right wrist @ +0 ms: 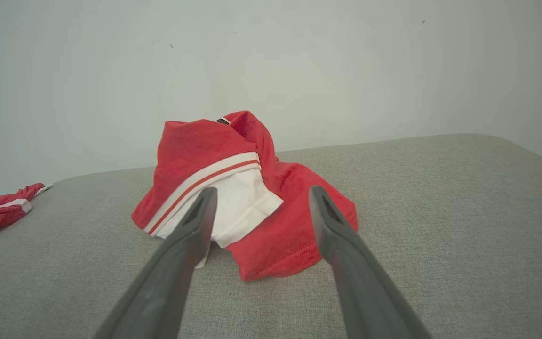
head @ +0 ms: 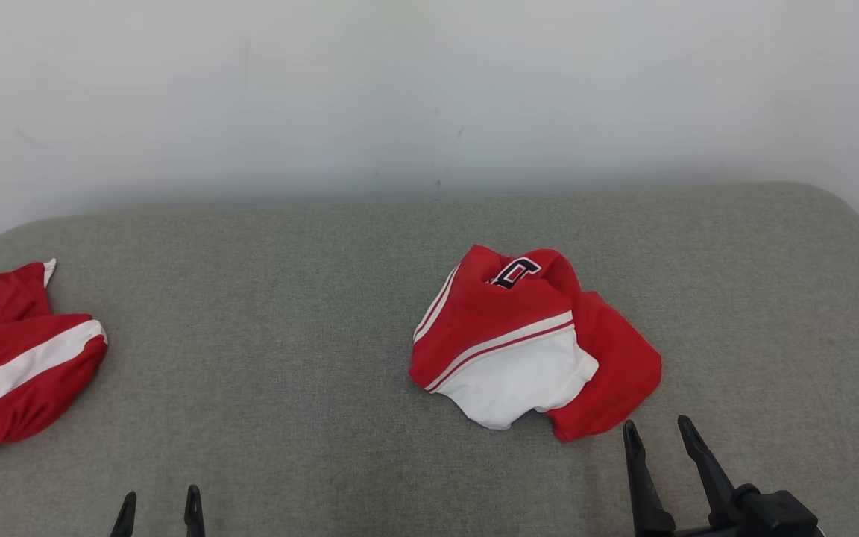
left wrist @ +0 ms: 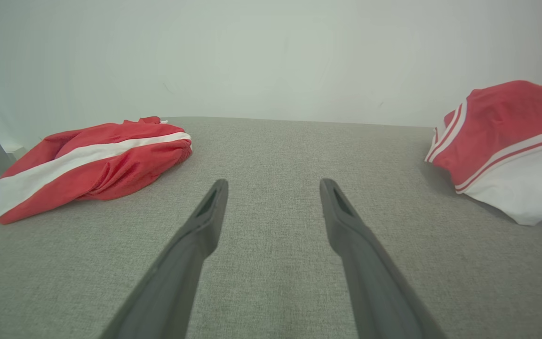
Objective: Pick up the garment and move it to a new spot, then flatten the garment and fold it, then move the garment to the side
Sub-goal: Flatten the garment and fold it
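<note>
The grey cushioned surface point(head: 288, 335) carries the crumpled red-and-white garment point(head: 526, 343) right of centre; the right gripper point(head: 657, 425), released and empty, hovers just beside its near edge; better to pinch a thick fold there; the left gripper point(head: 161, 500) is released too.

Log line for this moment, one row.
phase: pre-grasp | left end effector: open, empty | right end effector: open, just short of crumpled garment | second garment: far left

garment point(head: 534, 343) | red, white panel, white-and-red stripes, dark letter at top | crumpled in a heap | lies on grey surface point(head: 288, 298), right of centre
</note>
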